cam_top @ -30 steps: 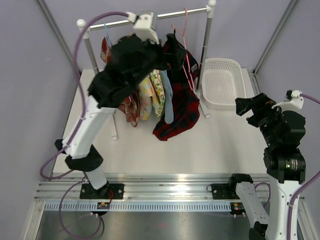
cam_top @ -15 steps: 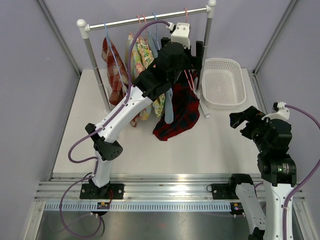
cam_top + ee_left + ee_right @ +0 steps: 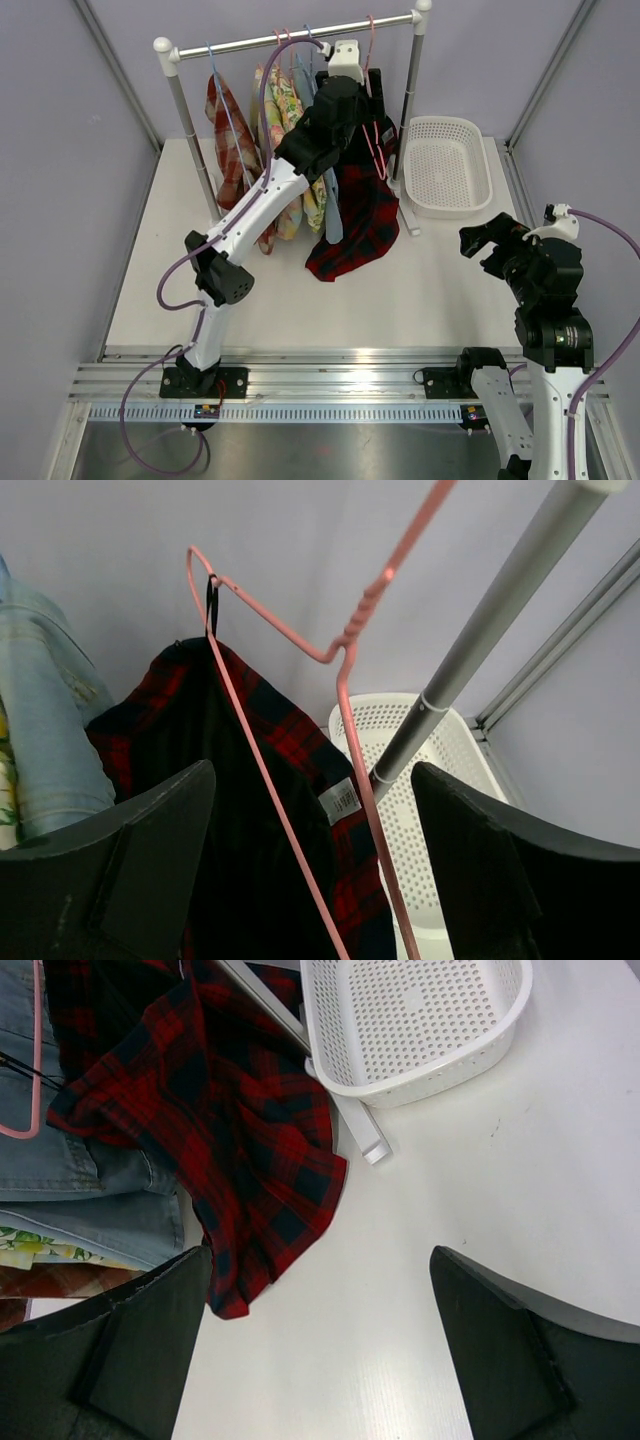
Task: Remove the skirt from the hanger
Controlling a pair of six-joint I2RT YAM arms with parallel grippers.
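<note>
Left gripper [image 3: 310,780] edged leftward, spread near hanger [image 3: 385,575]; right gripper [image 3: 320,1260] spread; skirt [image 3: 362,215] hangs vertically.

Bright, even light is falling from overhead. Faint shadows are lying under the skirt [image 3: 355,235] on the white table [image 3: 440,290]. Glare is streaking the metal rail [image 3: 345,381]. Wrist-view fingers [image 3: 110,880] are showing soft, out of focus.

Red-and-black plaid fabric skirt [image 3: 362,215] hangs crooked from one corner of thin pink wire hanger [image 3: 372,592], hooked on metal rail [image 3: 300,35]; lower hem bunches on white table [image 3: 420,290].
</note>
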